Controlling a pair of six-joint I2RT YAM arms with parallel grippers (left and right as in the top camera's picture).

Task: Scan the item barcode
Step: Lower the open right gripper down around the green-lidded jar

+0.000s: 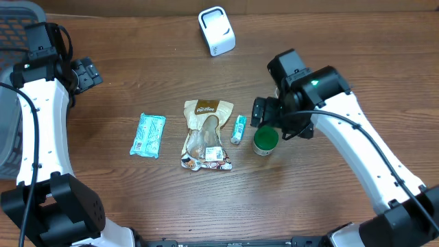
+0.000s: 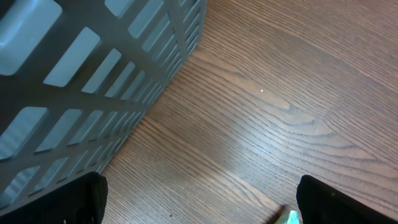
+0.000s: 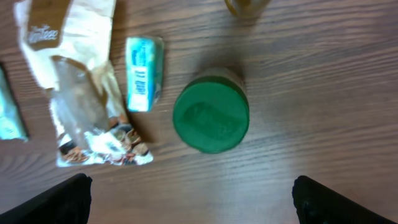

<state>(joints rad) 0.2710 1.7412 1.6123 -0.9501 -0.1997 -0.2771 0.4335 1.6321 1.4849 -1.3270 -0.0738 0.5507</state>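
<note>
Five items lie mid-table: a light-blue packet (image 1: 148, 135), a brown and clear snack bag (image 1: 206, 134), a small teal tube (image 1: 238, 128), a green-lidded jar (image 1: 265, 140) and a small amber item behind it. A white scanner (image 1: 217, 31) stands at the back. My right gripper (image 1: 282, 118) hovers open just above and behind the jar; its wrist view shows the green lid (image 3: 211, 114), the tube (image 3: 143, 73) and the bag (image 3: 81, 93) ahead of the open right gripper (image 3: 193, 202). My left gripper (image 1: 86, 73) is open at the far left, over bare wood (image 2: 199, 208).
A grey slatted basket (image 1: 12, 103) stands at the table's left edge, close beside the left gripper (image 2: 81, 74). A corner of the light-blue packet (image 2: 290, 218) peeks in by the left gripper's right finger.
</note>
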